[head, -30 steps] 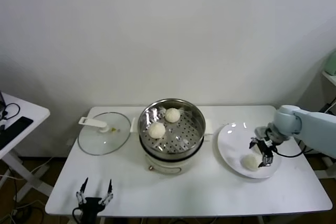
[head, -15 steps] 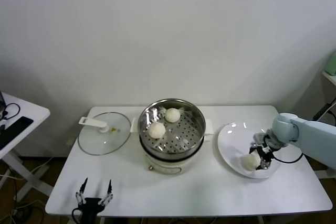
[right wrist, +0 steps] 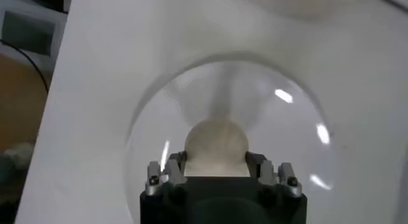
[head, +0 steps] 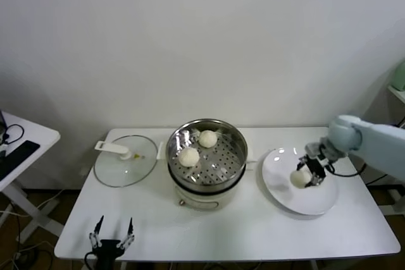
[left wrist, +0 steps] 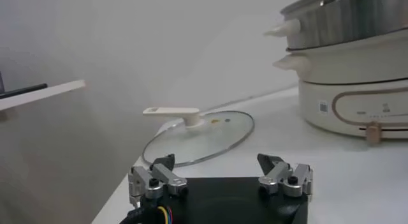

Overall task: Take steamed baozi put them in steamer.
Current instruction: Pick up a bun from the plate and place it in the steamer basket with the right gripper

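The steamer (head: 235, 138) stands mid-table and holds two steamed baozi (head: 207, 138) (head: 188, 156). In the left wrist view its steel basket (left wrist: 347, 18) sits on the white pot base (left wrist: 347, 94). My right gripper (head: 309, 172) is shut on a third baozi (head: 298, 178) and holds it just above the white plate (head: 304, 202). In the right wrist view that bun (right wrist: 217, 142) sits between the fingers (right wrist: 173, 166) of the gripper (right wrist: 217, 160), with the plate (right wrist: 153, 123) below. My left gripper (head: 112, 240) hangs open and idle at the table's front left edge, open also in its own view (left wrist: 217, 161).
A glass lid (head: 123, 164) with a white handle lies left of the steamer, shown close in the left wrist view (left wrist: 204, 139). A side table (head: 22, 140) stands at the far left. The table's right edge runs just beyond the plate.
My right gripper closed on the bun on the plate and lifted it a little, shifting back and slightly toward the steamer. The left arm has not moved.
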Controlling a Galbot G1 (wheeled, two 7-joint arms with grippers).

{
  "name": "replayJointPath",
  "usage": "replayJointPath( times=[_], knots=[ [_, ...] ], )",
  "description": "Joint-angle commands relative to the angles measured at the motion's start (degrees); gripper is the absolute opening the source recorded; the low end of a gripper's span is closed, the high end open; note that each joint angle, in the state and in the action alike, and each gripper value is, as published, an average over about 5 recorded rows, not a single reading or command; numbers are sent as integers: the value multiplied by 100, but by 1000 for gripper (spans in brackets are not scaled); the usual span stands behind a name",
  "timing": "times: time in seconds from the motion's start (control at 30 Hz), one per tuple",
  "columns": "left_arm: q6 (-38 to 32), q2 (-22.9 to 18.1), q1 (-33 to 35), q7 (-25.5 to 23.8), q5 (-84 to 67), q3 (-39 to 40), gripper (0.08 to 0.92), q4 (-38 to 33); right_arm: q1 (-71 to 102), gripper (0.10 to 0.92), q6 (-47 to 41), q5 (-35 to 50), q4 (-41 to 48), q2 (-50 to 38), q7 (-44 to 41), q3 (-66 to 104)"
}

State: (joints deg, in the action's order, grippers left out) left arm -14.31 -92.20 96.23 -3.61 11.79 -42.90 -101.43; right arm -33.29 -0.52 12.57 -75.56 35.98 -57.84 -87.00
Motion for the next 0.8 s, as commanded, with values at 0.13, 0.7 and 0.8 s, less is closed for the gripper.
replayJointPath(
  times=[0.13,0.7,0.8],
  knots=[
    [-4,-41,-35,43,-4,-30,823,26,-2849,653,1652,447,-719,1271,-554,-137],
    [-26,-80,-51,100,11,-70,823,5,-1034,653,2337,-1497,-1537,2630,-168,736],
    [-30,-82,-51,102,8,-68,823,5,-720,653,2411,-1771,-1356,2735,-136,694]
  ],
)
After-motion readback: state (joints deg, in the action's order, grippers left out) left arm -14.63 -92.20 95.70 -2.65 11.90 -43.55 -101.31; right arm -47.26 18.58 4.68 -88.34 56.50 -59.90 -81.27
